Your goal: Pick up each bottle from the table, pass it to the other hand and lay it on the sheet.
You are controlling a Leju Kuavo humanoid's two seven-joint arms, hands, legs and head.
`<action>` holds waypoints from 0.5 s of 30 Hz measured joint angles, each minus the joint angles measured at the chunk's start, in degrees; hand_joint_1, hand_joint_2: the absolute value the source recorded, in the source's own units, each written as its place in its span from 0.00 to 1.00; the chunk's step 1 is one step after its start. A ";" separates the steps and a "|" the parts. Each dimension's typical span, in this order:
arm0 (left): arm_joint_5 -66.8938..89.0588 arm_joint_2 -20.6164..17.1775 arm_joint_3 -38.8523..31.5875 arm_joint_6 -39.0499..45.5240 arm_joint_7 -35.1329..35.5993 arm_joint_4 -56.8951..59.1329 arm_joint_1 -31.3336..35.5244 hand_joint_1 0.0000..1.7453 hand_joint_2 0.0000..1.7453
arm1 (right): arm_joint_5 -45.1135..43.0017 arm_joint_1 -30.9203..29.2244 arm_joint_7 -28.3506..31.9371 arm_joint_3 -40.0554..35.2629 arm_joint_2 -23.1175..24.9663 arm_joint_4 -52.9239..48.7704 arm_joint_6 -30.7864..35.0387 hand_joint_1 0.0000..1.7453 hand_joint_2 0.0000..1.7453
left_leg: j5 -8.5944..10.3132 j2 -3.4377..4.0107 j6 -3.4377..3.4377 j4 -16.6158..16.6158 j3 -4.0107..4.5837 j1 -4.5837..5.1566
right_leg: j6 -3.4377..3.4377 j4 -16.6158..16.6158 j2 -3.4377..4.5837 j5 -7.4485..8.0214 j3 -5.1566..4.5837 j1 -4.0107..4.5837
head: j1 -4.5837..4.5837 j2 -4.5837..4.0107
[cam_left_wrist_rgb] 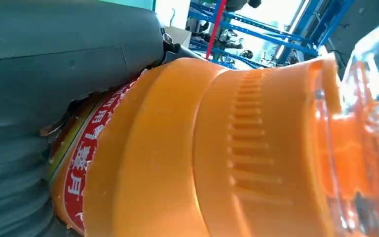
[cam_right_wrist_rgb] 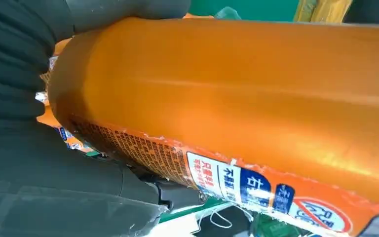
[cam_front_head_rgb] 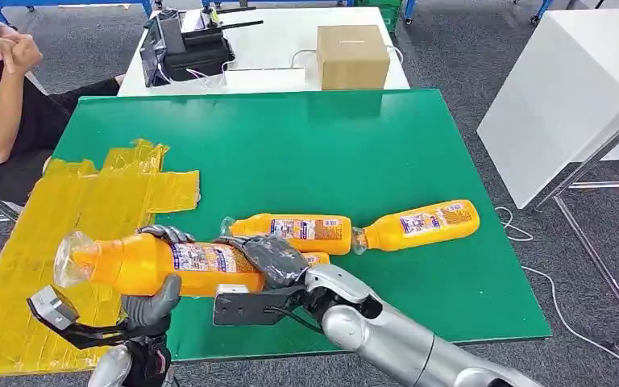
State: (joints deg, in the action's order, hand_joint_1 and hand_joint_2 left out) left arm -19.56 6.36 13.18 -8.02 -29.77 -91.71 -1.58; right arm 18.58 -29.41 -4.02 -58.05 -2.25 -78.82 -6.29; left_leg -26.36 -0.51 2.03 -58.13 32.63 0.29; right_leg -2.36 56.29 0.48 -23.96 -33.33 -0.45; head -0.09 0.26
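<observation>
Above the yellow sheet (cam_front_head_rgb: 64, 234), our two hands share one bottle (cam_front_head_rgb: 153, 264): right hand (cam_front_head_rgb: 270, 260) wrapped around its base, left hand (cam_front_head_rgb: 151, 305) cupping beneath. Release early and it drops.

Far half of green worktop (cam_front_head_rgb: 306, 137) is bare: free room for a robot hand across its whole width. Mid-right: two orange bottles (cam_front_head_rgb: 297, 230) (cam_front_head_rgb: 419, 222) lie end to end, blocking the strip just past the right robot hand (cam_front_head_rgb: 270, 262). Near left, the held bottle (cam_front_head_rgb: 153, 264) spans both hands, over the near-right edge of the yellow sheet (cam_front_head_rgb: 56, 242); left robot hand (cam_front_head_rgb: 149, 306) under it. Rest of sheet bare. Person's arm (cam_front_head_rgb: 4, 113) close to far-left worktop corner. Cardboard box (cam_front_head_rgb: 352, 56) & black gear (cam_front_head_rgb: 189, 48) on white table beyond far edge.
</observation>
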 measured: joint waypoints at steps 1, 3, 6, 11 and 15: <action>-0.07 0.07 -0.02 -0.07 -0.02 0.04 0.00 1.00 1.00 | 0.00 -0.01 -0.02 -0.02 0.00 0.02 0.00 0.69 1.00 | 0.00 0.00 0.00 0.00 0.00 0.00 | 0.00 0.00 0.00 0.00 0.00 0.00 | 0.00 0.00; -0.11 0.13 -0.07 -0.11 -0.04 0.13 0.00 1.00 1.00 | -0.02 -0.01 0.00 -0.07 0.00 0.15 0.00 0.00 1.00 | 0.00 0.00 0.00 0.00 0.00 0.00 | 0.00 0.00 0.00 0.00 0.00 0.00 | 0.00 0.00; -0.05 0.24 -0.13 0.06 -0.07 0.15 0.02 1.00 1.00 | 1.30 0.17 0.00 -0.13 -0.06 0.28 1.00 0.00 0.00 | 0.00 0.00 0.00 0.00 0.00 0.00 | 0.00 0.00 0.00 0.00 0.00 0.00 | 0.00 0.00; 14.20 -0.22 -0.39 13.10 -0.55 0.11 1.45 1.00 1.00 | 8.20 4.25 0.04 1.05 -0.66 -1.31 7.52 0.00 0.00 | 0.00 -0.04 0.00 0.00 0.02 0.00 | 0.00 0.00 -0.02 0.00 -0.01 0.00 | 0.00 0.00; 27.87 -3.30 -1.80 22.27 0.70 0.11 4.89 1.00 1.00 | 9.75 7.72 0.55 4.11 -2.91 -4.57 8.52 0.00 0.00 | 0.00 -0.01 0.00 0.00 0.03 0.00 | 0.00 0.01 -0.01 0.00 -0.01 0.00 | -0.02 0.00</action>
State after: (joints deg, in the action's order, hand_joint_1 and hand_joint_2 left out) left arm 8.31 3.06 11.38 14.25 -29.07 -91.60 3.31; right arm 28.33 -21.70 -3.47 -53.94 -5.16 -83.39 2.23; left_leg -26.36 -0.53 2.03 -58.13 32.67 0.29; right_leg -2.36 56.30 0.47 -23.96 -33.34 -0.45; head -0.11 0.26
